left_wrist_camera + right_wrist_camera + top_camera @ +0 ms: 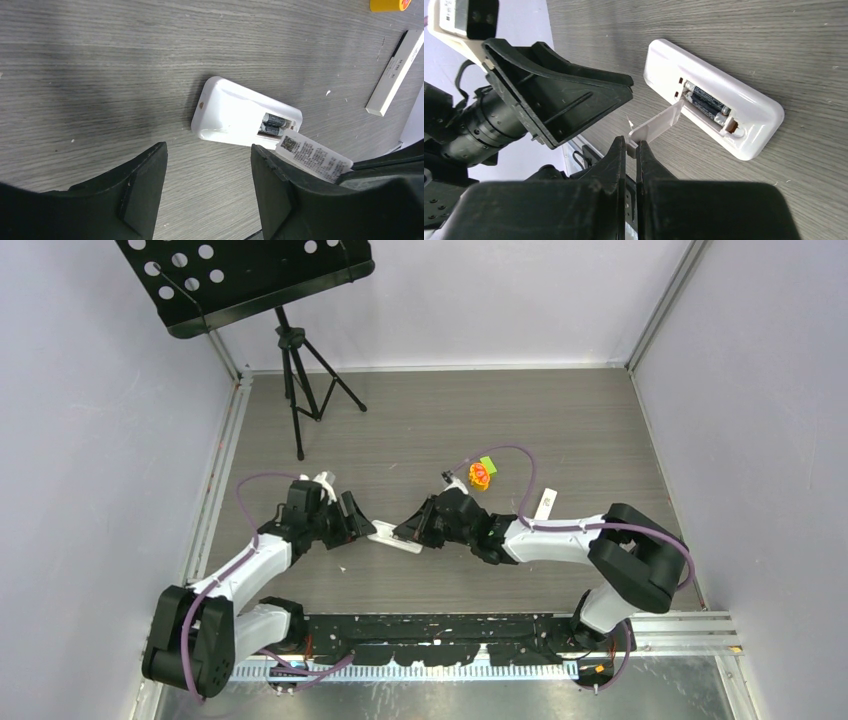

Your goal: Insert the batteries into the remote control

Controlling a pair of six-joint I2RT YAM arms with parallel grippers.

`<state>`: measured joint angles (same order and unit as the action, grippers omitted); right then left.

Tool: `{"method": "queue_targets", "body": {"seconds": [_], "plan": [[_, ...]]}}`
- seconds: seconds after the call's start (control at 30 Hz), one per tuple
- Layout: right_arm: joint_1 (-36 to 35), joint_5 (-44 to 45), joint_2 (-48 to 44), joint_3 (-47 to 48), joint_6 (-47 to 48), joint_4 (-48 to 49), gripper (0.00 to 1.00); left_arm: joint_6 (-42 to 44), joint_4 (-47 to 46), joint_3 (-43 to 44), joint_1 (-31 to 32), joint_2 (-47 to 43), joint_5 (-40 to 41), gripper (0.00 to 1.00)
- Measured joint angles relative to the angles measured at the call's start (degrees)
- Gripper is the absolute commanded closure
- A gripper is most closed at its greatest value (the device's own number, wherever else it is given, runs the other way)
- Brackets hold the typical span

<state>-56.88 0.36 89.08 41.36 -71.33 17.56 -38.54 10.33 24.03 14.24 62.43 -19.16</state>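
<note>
The white remote lies back up on the table between my two grippers; it also shows in the left wrist view and the right wrist view. Two slim dark batteries sit side by side in its open compartment, also seen from the left wrist. My right gripper is shut on the thin white battery cover, held tilted with its far end at the compartment's edge; its labelled side shows in the left wrist view. My left gripper is open and empty, just short of the remote's end.
An orange-yellow toy and a lime-green block lie behind the right gripper. A second slim white remote lies to the right, also in the left wrist view. A black music stand stands at the back left.
</note>
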Motion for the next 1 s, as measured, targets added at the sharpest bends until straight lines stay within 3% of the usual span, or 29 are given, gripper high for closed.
{"method": "queue_targets", "body": {"seconds": [1.0], "plan": [[1.2,-3.61,5.18,0.0,0.96,7.08,1.0,1.36,-2.95,-0.07,0.0,4.37,0.57,0.44]]}}
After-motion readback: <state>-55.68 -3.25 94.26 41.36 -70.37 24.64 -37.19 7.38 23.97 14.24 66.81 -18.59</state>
